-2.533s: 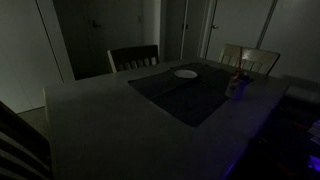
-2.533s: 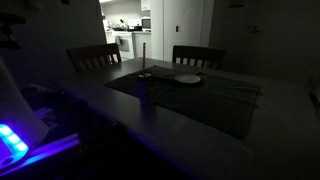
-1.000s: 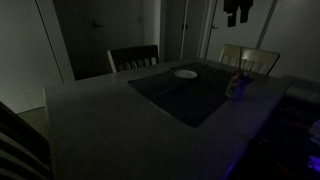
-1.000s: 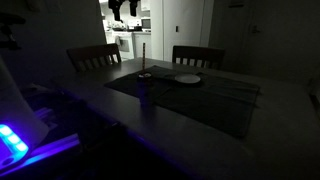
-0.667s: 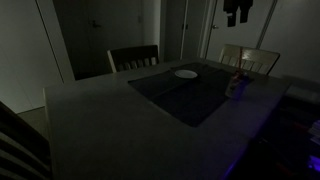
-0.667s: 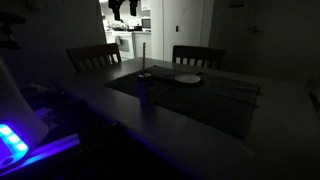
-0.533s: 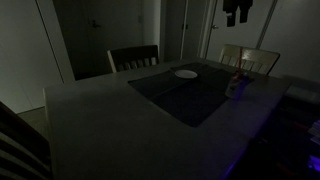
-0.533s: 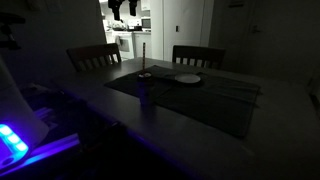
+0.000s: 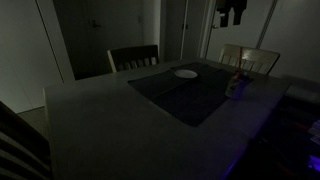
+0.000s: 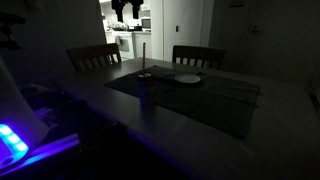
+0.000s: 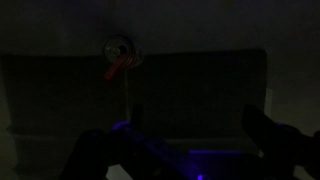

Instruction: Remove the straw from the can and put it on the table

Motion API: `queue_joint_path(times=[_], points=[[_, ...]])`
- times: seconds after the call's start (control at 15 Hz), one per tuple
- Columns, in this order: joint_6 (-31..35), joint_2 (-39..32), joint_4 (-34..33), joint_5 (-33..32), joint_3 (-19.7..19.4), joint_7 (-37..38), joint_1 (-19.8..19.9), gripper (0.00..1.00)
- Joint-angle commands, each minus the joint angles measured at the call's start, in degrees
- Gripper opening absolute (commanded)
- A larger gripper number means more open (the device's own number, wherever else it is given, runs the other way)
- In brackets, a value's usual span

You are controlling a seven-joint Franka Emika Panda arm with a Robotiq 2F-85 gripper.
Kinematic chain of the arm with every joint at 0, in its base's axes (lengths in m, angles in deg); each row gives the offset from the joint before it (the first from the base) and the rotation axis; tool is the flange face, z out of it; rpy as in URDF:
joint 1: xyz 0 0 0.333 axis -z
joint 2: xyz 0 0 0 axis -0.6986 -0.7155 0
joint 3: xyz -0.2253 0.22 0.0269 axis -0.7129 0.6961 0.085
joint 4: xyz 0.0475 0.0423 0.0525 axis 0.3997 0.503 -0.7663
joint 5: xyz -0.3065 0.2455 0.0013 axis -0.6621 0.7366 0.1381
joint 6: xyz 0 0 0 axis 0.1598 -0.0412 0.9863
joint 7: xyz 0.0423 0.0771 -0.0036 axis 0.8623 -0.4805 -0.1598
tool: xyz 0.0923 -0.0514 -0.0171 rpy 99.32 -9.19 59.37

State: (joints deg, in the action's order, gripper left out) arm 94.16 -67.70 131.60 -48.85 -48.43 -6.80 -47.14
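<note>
The room is very dark. The pale can (image 9: 236, 86) stands upright at the edge of the dark mat on the grey table (image 9: 100, 120), with the thin straw (image 9: 238, 72) sticking up out of it. Both show in another exterior view, can (image 10: 145, 92) and straw (image 10: 144, 58). From the wrist view I look down on the can (image 11: 120, 47), with the reddish straw (image 11: 116, 70) leaning from it. My gripper (image 9: 232, 12) hangs high above the can, at the top edge of both exterior views (image 10: 128, 7). Its fingers (image 11: 185, 150) are spread wide, with nothing between them.
A flat white plate (image 9: 186, 73) lies on the mat (image 9: 190, 98) beyond the can, also visible in an exterior view (image 10: 187, 78). Two slatted chairs (image 9: 133, 58) (image 9: 250, 58) stand at the far side. A blue glowing device (image 10: 15, 140) sits near the table edge.
The gripper came into view at the top over the last seconds and has since shifted slightly sideways above the can. Can, straw and plate have not moved.
</note>
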Motion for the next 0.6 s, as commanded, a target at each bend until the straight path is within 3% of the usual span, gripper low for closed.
queue_joint_path(times=[0.0,0.53], points=[[4.4,-5.0,-1.6,-1.8,-1.0,-1.0,2.2,1.0],[8.5,-10.6,-3.1,-5.2,-4.3,0.7,5.8,1.0]])
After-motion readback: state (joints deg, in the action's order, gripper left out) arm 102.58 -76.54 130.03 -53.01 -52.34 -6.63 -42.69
